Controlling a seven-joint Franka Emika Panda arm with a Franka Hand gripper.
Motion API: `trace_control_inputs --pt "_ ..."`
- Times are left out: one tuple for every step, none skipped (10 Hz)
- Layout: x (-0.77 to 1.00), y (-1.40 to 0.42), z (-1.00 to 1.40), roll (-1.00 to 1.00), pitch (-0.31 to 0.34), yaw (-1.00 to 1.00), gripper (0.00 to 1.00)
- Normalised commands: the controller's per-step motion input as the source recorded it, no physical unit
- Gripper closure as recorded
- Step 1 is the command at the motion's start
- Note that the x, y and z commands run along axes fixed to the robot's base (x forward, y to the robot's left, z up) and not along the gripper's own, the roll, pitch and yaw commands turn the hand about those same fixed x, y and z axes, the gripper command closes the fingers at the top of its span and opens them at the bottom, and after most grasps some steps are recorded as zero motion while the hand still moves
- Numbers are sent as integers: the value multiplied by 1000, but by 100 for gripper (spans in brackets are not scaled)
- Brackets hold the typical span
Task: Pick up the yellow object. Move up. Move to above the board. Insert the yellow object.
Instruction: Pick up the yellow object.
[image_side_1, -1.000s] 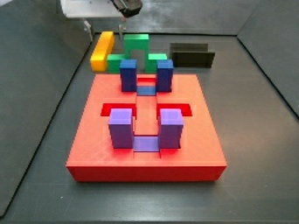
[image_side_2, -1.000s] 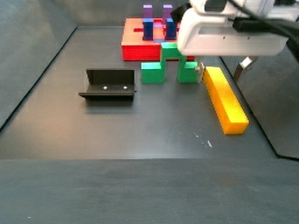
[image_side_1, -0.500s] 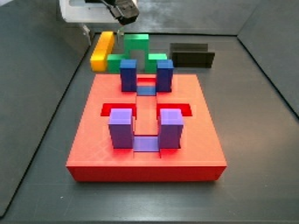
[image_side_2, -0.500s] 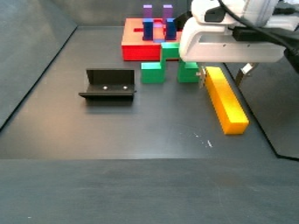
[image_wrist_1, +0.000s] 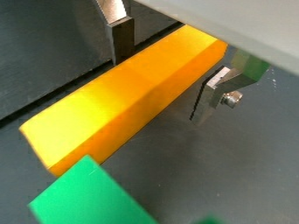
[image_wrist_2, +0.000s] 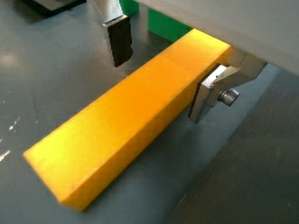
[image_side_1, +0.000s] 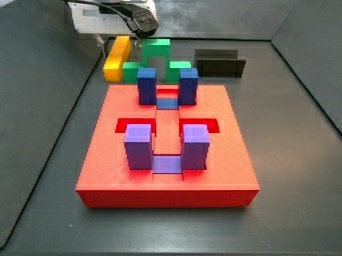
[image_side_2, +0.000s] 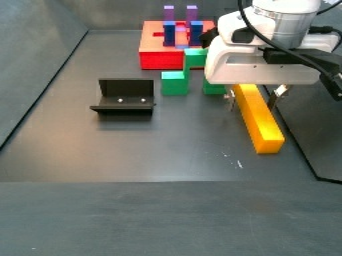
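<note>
Pick-up step: the gripper (image_wrist_2: 163, 66) sits spread open astride the long yellow bar (image_wrist_2: 128, 122) lying on the desk beside the green blocks (image_side_2: 175, 83), so next it should pinch shut.

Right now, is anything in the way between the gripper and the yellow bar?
Nothing visible. In both wrist views the gripper straddles the yellow object, one finger on each long side, jaws open, with only bare floor in the gaps. A green block lies beside the bar, clear of the fingers.
</note>
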Motion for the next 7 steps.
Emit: trace_control_inputs --pt "-14 0 0 16 0 0 0" --pt "0 -14 -106 44 0 0 0" --pt "-34 0 -211 46 -4 0 0" --pt "0 -26 -189 21 0 -14 0" --pt "0 -34 -189 24 0 -20 0" --pt "0 0 -17 13 0 0 0" --pt "0 0 0 0 0 0 0"
